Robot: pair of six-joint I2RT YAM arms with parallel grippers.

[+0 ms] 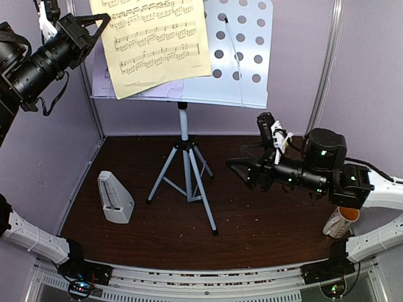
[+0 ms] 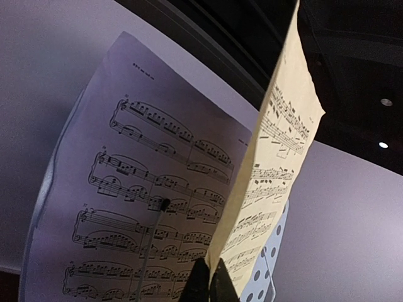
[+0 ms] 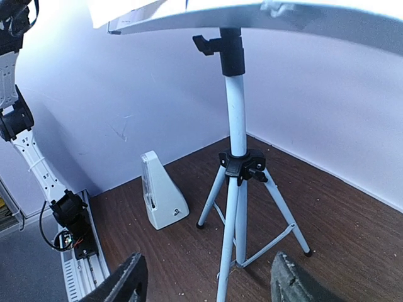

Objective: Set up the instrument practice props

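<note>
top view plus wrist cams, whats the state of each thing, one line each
left gripper, shut on the pale yellow page
right gripper, open, empty, facing the tripod
pale yellow page, pinched at its edge, skewed over the lilac page
lilac page, flat on the desk
desk, mounted on the tripod
tripod, upright, legs spread
metronome, upright, untouched
mug, upright, partly hidden by right arm

The yellow sheet (image 1: pixel 154 41) is thin matt paper with black print, curling at one edge; the lilac sheet (image 2: pixel 126 163) behind it is the same kind of paper. The music stand's desk (image 1: pixel 249 91) looks like smooth painted metal punched with round holes, with a soft sheen rather than gloss. Its tripod (image 1: pixel 185 146) is smooth pale tubing with black plastic collars. The metronome (image 1: pixel 115 198) looks like smooth pale plastic. The table (image 1: pixel 264 214) is dark, matt wood grain, speckled with light crumbs.
</note>
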